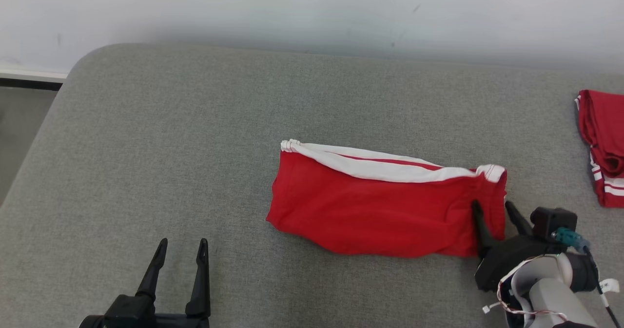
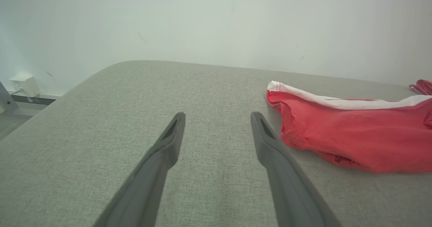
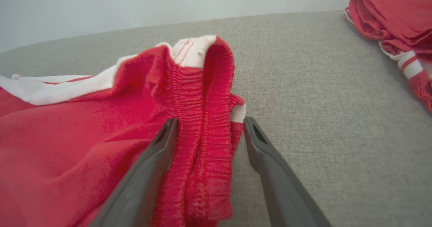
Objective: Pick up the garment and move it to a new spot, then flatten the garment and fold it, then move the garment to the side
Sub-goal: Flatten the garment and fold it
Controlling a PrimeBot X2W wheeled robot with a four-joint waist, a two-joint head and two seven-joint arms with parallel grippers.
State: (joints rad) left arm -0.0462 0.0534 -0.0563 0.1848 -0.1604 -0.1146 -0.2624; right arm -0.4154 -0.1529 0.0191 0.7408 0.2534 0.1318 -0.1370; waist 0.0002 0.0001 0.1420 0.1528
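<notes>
Garment [image 1: 380,211], red with a white stripe, lies folded right of centre on the grey tabletop [image 1: 170,138]. Your right tool [image 1: 492,204] straddles its waistband end, fingers spread, not clamped. Your left tool [image 1: 183,243] is released, well apart from it. Second red garment [image 1: 604,138] lies at far right.

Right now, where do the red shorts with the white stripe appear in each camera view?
Head view: the red shorts lie right of centre on the grey cushion.
Left wrist view: they sit at the right edge.
Right wrist view: they cover the left half, waistband between the fingers of the open right claw.
Shared landmark: the second red garment, at the far right in every view.
</notes>
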